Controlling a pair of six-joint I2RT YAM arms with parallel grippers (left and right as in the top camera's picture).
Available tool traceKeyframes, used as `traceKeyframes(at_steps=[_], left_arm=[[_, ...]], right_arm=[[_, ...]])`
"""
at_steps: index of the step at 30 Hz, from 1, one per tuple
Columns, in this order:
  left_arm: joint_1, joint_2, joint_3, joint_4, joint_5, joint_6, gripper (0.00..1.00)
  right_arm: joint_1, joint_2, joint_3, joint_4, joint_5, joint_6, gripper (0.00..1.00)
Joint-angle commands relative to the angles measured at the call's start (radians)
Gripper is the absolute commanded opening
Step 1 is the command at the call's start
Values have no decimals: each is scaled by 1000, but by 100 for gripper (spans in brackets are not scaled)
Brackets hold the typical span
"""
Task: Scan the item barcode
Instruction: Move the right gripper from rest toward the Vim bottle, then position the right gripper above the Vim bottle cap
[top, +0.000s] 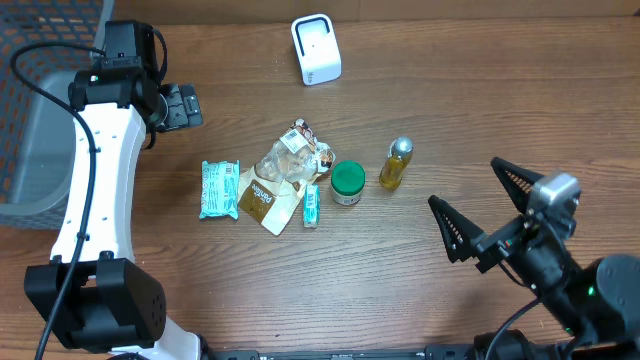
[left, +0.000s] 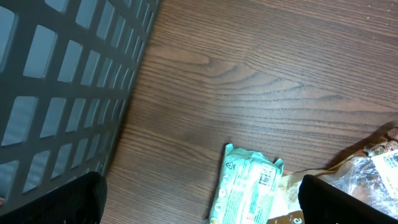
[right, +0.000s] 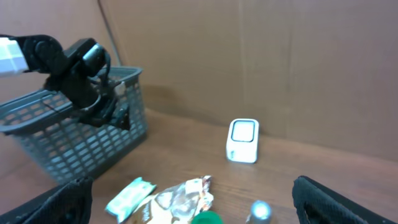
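Both pincers stood open and empty. Overhead: left gripper (top: 183, 104) hung above bare wood beside the basket (top: 28, 150); right gripper (top: 462, 180) had its jaws spread wide at the near right, well apart from the goods. The items lay grouped mid-table (top: 480, 90), none held: teal packet (top: 218, 189), brown pouch (top: 262, 201), clear bag (top: 285, 165) lying partly over the pouch, small sachet (top: 312, 204), green-lidded jar (top: 347, 182), and a bottle (top: 396, 163) of yellow liquid standing upright. The white scanner (top: 316, 48) stood at the far edge, apart from them. Print on the pouch and bag was too small to read.

Left wrist: dark finger (left: 68, 202) low in each corner, nothing between them. The packet showed a triangle mark and a block of fine print, illegible; its lower end was cut off. Dark wood grain; grey basket lattice at left.

Right wrist: picture soft. Fingers wide at the bottom corners. The scanner faced the camera, its window blank. A brown cardboard wall (right: 261, 56) closed off the back. The jar and bottle were cropped at the bottom edge. The left arm (right: 74, 68) was above the basket rim.
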Motion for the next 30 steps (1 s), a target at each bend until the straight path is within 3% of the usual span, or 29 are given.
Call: traceKeyframes(at_steps=[1,11,15,30], left_arm=[[-2,-8,18,1,-6,2,100],[-2,-8,18,1,-6,2,100],[-2,-8,18,1,-6,2,100],[-3,-8,18,1,-6,2,100]], right_arm=[[0,85,137,-87,-75,3,100],[0,384,555,-566,-73,2,100],[0,500,633,-678,-5,-1,100],[0,841,636,-709,19,3,100]])
